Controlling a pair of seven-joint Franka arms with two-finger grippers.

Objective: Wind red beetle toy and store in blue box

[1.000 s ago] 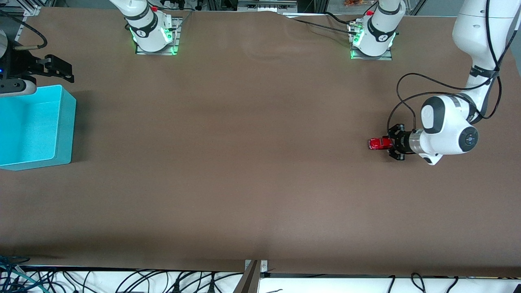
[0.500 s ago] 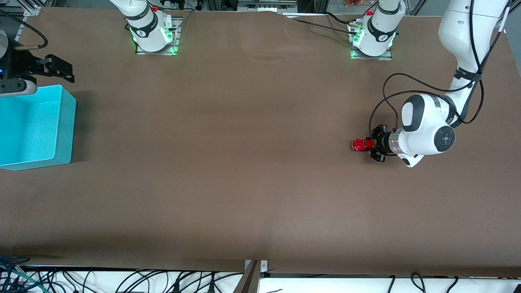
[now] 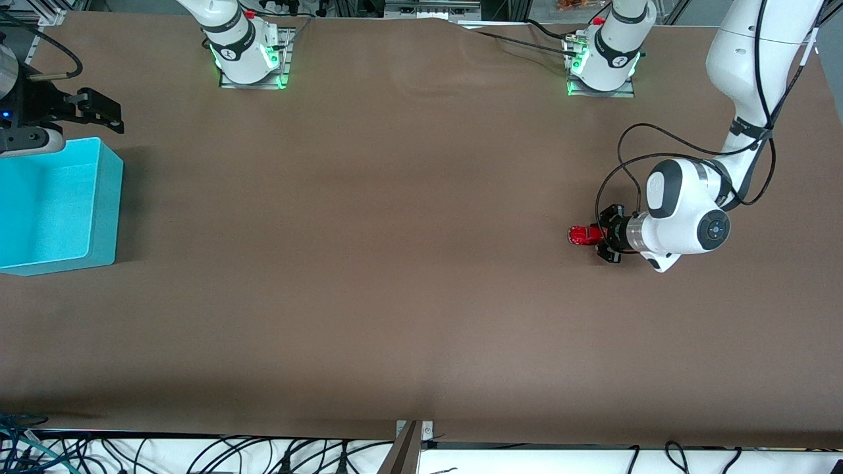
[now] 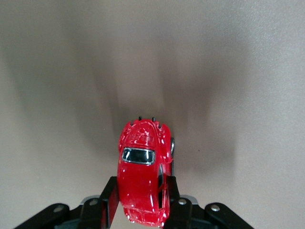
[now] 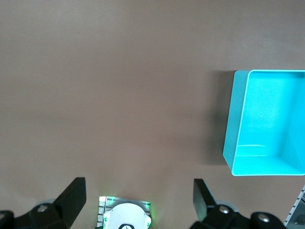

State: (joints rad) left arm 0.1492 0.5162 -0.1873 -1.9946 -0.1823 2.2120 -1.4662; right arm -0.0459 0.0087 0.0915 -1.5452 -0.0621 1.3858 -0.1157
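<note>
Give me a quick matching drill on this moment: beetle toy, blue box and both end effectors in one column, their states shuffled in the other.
Column one:
1. red beetle toy
2. blue box
3. left end effector
4. right end effector

Column two:
A. open, up by the box
B. empty, at the right arm's end of the table
C. shut on the toy
D. pinched between two fingers, low over the table

Pairs: 1-D, 2-B, 3-C, 4-A

No words, numbers, brand names or signs are showing clearly enough to read in any view. The marks on the collars of the two arm bases [image 3: 245,49] are too small to make out.
</note>
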